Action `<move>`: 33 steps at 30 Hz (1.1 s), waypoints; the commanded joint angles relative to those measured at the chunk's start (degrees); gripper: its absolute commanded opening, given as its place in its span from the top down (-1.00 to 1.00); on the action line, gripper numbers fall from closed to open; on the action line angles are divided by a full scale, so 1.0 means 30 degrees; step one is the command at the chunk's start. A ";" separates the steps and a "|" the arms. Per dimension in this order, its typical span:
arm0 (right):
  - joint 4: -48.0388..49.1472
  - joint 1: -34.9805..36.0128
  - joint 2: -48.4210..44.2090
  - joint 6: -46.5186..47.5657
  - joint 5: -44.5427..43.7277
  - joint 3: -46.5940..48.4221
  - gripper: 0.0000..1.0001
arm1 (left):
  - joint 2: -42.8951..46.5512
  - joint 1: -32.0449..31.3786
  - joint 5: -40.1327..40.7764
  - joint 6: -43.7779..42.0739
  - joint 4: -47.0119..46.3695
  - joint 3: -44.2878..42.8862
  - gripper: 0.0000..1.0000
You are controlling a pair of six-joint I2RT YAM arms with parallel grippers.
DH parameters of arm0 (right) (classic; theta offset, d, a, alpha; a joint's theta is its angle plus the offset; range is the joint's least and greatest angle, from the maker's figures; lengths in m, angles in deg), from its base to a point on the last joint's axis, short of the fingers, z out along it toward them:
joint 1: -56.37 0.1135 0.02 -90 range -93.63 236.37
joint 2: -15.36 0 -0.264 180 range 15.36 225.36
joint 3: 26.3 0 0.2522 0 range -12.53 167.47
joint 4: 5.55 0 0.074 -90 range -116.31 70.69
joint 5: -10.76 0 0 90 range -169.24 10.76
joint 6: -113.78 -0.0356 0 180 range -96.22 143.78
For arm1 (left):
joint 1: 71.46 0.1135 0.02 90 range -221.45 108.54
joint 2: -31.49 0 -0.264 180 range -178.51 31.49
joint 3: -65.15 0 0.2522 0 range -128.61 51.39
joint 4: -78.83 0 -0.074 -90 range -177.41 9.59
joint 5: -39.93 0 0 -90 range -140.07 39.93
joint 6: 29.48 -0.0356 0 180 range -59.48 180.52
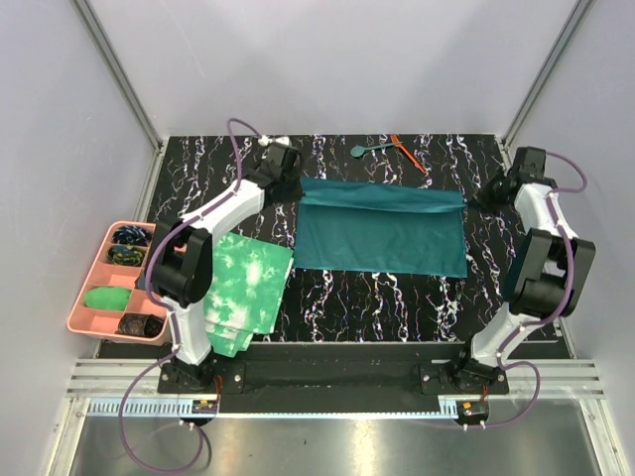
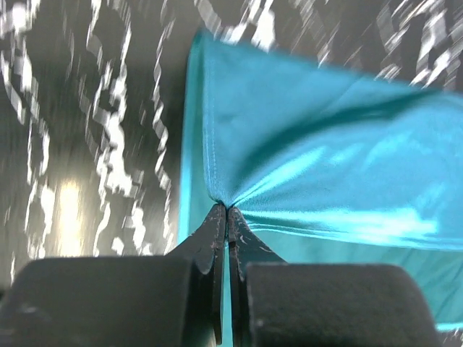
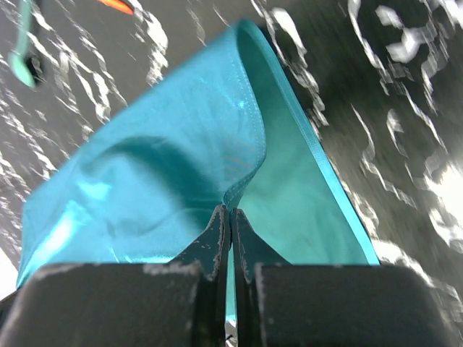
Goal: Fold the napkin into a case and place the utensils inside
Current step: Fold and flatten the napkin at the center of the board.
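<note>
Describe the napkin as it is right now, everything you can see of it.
The napkin is plain dark teal cloth with a slight sheen and a stitched hem. It lies spread wide across the middle of the marbled table, its far edge doubled over in a fold. The left gripper and right gripper are each shut on one far corner, puckering the cloth there.

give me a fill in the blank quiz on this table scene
1. The left gripper and right gripper are both ____ on the napkin.
2. The spoon lies beside the orange stick at the table's ____ edge.
3. The pink tray sits off the table's ____ side.
Missing words: shut; far; left
</note>
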 commanded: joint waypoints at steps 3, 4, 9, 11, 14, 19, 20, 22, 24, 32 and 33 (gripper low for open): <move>-0.1257 0.0032 -0.2757 0.0384 -0.2068 -0.2373 1.00 | 0.2224 -0.0612 -0.0387 0.0946 0.1682 0.2219 1.00; -0.1374 0.0003 -0.2934 0.0443 -0.2216 -0.2956 1.00 | 0.2459 -0.0700 -0.0416 0.1004 0.1800 0.2772 1.00; -0.1464 0.0003 -0.3903 0.0473 -0.2628 -0.4688 1.00 | 0.3018 -0.0994 -0.0620 0.1210 0.2006 0.4095 1.00; -0.1434 0.0003 -0.3787 0.0618 -0.2569 -0.5099 1.00 | 0.2669 -0.1198 -0.1088 0.1356 0.1977 0.4300 1.00; -0.1492 -0.0026 -0.3523 0.0824 -0.2540 -0.5450 1.00 | 0.2433 -0.1549 -0.1266 0.1532 0.1948 0.4564 1.00; -0.1317 -0.0026 -0.3551 0.0853 -0.3065 -0.6416 1.00 | 0.2402 -0.1726 -0.1061 0.1737 0.1948 0.5353 1.00; -0.1259 0.0002 -0.3667 0.0795 -0.3212 -0.6563 1.00 | 0.2345 -0.1727 -0.1003 0.1737 0.1948 0.5471 1.00; -0.1025 0.0002 -0.3785 0.0737 -0.3535 -0.7059 1.00 | 0.2198 -0.1727 -0.1002 0.1650 0.2063 0.5590 1.00; -0.0848 0.0003 -0.3961 0.0503 -0.3711 -0.7384 1.00 | 0.1993 -0.1727 -0.0827 0.1562 0.2182 0.5619 1.00; -0.0964 0.0002 -0.5072 0.0472 -0.4268 -0.7825 1.00 | 0.3249 -0.1727 0.0082 0.1210 0.2328 0.6410 1.00; -0.0965 -0.0026 -0.5278 0.0444 -0.4384 -0.7883 1.00 | 0.3339 -0.1727 0.0053 0.1210 0.2329 0.6497 1.00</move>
